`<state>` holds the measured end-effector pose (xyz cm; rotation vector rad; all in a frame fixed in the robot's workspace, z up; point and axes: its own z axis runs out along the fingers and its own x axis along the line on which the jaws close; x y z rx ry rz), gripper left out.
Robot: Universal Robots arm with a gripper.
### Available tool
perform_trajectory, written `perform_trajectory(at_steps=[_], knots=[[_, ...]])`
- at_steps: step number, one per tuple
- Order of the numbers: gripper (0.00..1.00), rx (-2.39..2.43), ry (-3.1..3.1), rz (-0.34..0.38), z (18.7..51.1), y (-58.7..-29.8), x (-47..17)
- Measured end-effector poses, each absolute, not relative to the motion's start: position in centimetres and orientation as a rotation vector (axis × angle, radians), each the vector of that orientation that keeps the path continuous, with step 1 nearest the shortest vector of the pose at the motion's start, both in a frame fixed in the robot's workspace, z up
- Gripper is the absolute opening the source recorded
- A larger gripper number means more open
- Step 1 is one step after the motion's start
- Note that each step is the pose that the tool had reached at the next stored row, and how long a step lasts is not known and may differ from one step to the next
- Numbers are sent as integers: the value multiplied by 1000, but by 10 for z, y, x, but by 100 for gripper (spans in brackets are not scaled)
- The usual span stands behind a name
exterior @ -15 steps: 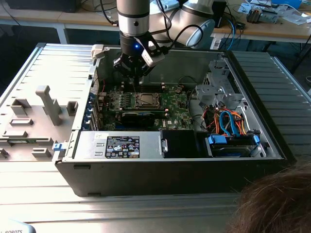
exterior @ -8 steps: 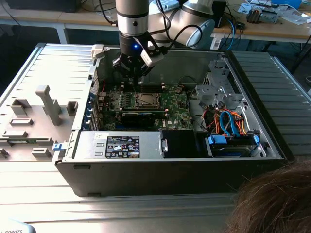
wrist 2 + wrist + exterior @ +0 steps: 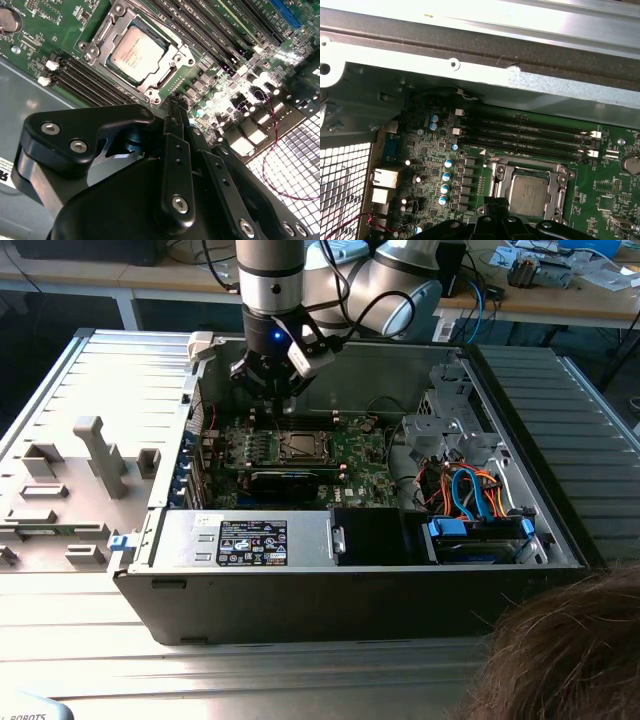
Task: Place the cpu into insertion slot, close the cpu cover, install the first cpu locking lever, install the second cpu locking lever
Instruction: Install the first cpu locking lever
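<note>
on the exterior view's left a grey tray (image 3: 60, 440) of fixtures lies beside the case (image 3: 300, 600), apart from the work. further right, inside the case, the gripper (image 3: 278, 405) hangs over the board (image 3: 350, 455), just beside the slot (image 3: 94, 48). the cpu (image 3: 137, 52) lies flat in it and the cover (image 3: 176, 59) looks down around it — so i judge the work is at a locking lever. in the second wrist view the fingers (image 3: 175, 150) are drawn narrow with nothing seen between them, tips at the socket's corner. to do this well, i'd say the tips should bear on the lever alone, push it in one steady sweep, and keep off the memory slots (image 3: 80, 77) close by. the levers are thin and hard to pick out. whether either is latched i cannot tell — the gripper's own body hides the contact point. on the exterior view's right lie cables (image 3: 470, 490), and a person's hair (image 3: 570, 650) cuts off the case's near corner.
</note>
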<state>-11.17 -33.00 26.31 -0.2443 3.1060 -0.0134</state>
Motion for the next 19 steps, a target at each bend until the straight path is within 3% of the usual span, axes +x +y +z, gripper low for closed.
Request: perform_trajectory(at_steps=[19], knots=[[11,-244,3106,-14,263,-330,-116]])
